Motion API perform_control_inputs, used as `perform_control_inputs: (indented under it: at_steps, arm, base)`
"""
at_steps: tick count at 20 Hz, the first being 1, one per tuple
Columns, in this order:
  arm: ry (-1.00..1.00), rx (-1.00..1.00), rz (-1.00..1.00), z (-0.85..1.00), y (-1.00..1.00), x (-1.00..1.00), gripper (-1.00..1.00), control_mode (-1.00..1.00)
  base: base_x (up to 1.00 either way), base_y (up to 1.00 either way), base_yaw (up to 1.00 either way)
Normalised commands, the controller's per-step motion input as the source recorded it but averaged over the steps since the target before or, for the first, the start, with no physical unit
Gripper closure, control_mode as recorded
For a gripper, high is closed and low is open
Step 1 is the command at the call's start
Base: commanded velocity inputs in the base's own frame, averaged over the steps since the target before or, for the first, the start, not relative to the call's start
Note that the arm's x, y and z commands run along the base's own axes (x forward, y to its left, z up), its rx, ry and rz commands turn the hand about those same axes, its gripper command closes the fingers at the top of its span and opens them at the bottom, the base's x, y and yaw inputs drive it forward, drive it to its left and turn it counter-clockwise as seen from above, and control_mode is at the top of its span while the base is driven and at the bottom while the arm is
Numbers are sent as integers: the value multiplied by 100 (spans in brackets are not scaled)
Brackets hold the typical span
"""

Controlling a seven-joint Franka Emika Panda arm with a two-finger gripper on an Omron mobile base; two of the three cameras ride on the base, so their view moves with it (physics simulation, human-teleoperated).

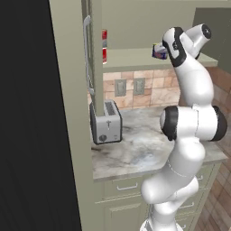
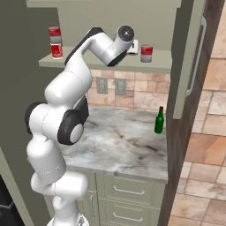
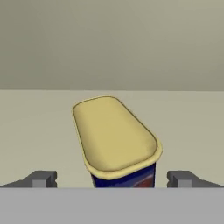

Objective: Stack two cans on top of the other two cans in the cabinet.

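Note:
The squat dark blue tin (image 3: 116,140) with its yellow top stands on the cabinet shelf (image 2: 106,62), seen close in the hand view. My gripper (image 3: 113,179) is open, with one fingertip (image 3: 41,178) on each side of the tin and a gap to both. From the left base view the tin (image 1: 157,50) peeks out behind my hand. At the shelf's left end a red-topped grey can (image 2: 54,34) sits on a red can with a white band (image 2: 56,51). Another red-topped grey can (image 2: 146,53) stands alone just right of my hand.
A silver toaster (image 1: 106,122) stands on the marble counter (image 1: 144,149) below the shelf. A green bottle (image 2: 159,120) is at the counter's right. The open cabinet door with its long bar handle (image 1: 86,45) hangs left of the stacked cans.

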Motion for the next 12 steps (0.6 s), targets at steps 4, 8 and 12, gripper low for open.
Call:
perform_control_inputs:
  at_steps: [4,8,12]
  arm:
    - [0,0,2,-6,1,13,-100,-100]
    - [0,0,2,-3,1,16,-100,-100]
    - [0,0,2,0,3,12,-100,-100]
  base:
    - [0,0,0]
    - [0,0,0]
    - [0,0,0]
